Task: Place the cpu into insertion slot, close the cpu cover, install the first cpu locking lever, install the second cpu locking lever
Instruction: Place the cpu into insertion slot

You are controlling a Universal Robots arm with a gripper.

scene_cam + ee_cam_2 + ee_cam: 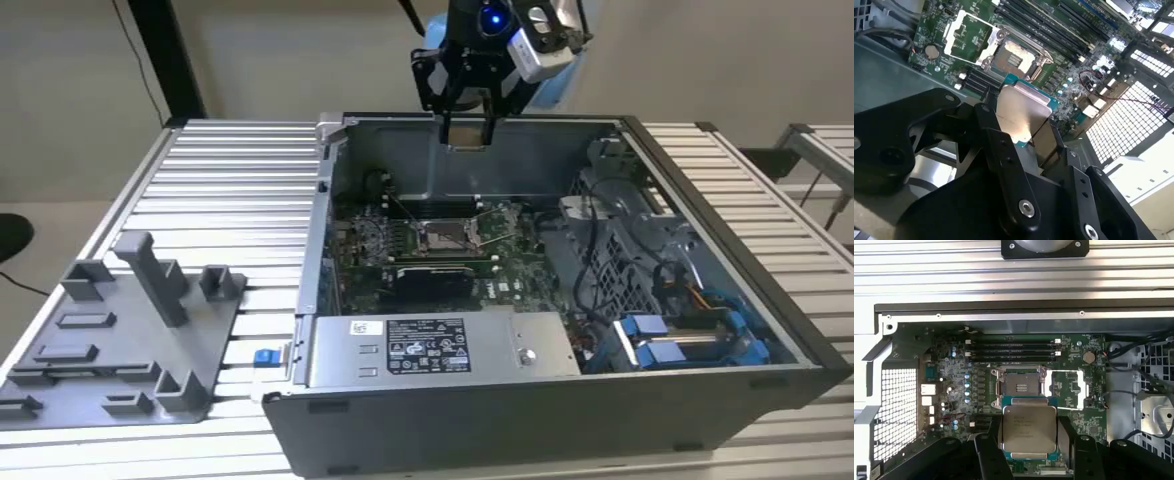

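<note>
Exterior view looks down from well back on the computer case [534, 420]; both wrist views hang close, sharing the insertion slot [1020, 385] [1013, 59].

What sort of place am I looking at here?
Probably a robotics lab or test bench for computer assembly: an open computer case sits on a slatted metal table, a pincer holds a cpu above it, and a grey parts holder stands beside.
</note>
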